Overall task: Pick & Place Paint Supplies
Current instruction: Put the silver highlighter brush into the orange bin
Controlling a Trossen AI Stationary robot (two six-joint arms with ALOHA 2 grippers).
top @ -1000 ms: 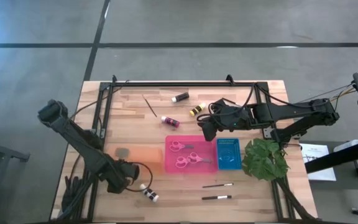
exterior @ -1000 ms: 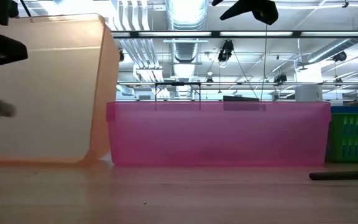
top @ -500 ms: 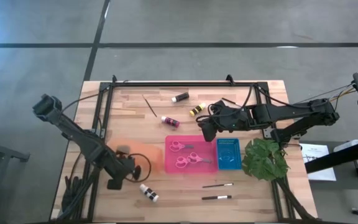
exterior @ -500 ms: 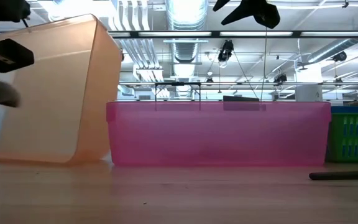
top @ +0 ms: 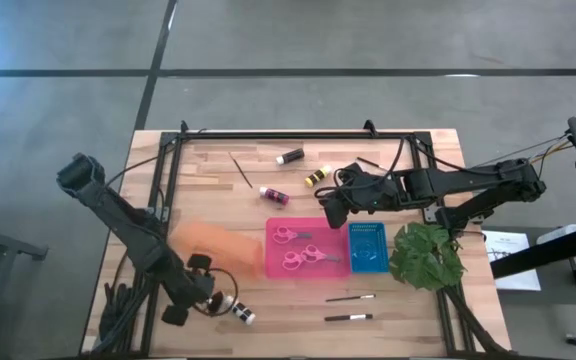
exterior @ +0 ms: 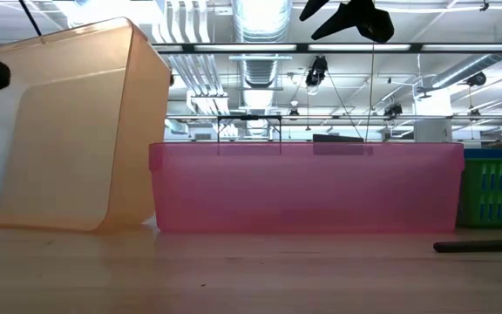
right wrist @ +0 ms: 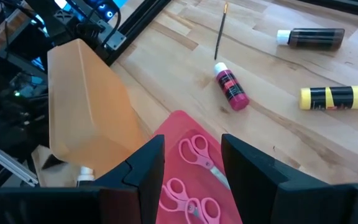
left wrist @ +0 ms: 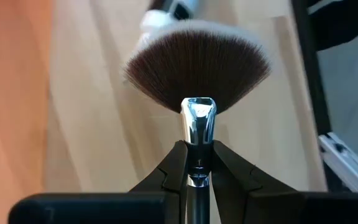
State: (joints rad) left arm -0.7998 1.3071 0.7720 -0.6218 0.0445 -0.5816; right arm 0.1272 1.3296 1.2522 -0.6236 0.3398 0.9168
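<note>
My left gripper [top: 206, 297] is near the table's near-left edge, shut on a fan brush with dark, white-tipped bristles [left wrist: 197, 65]. A white paint bottle [top: 239, 313] lies just past the bristles. My right gripper [top: 332, 212] hangs open over the far edge of the pink tray [top: 338, 268], where three pink-handled scissors [top: 298, 247] lie. The pink bottle [top: 274, 195], yellow bottle [top: 316, 177], black bottle [top: 289, 156] and a thin brush [top: 241, 170] lie on the far half. Two dark-handled brushes [top: 350, 307] lie near the near edge. My left gripper pinches the fan brush by its shiny metal ferrule [left wrist: 198, 115], just behind the bristles, between both fingers [left wrist: 173, 168]. The brush runs along the fingers and the bristles stick out in front. The handle is hidden between the fingers.
The orange tray [top: 218, 247] sits tilted beside the pink tray's left end. The blue tray [top: 368, 250] and the green plant [top: 426, 256] stand to the right. A black frame [top: 268, 135] runs along the table's far edge.
My left gripper has carried the fan brush out of the orange tray and toward the near edge, next to the white bottle. The orange tray has stayed tilted. My right arm has kept still.
</note>
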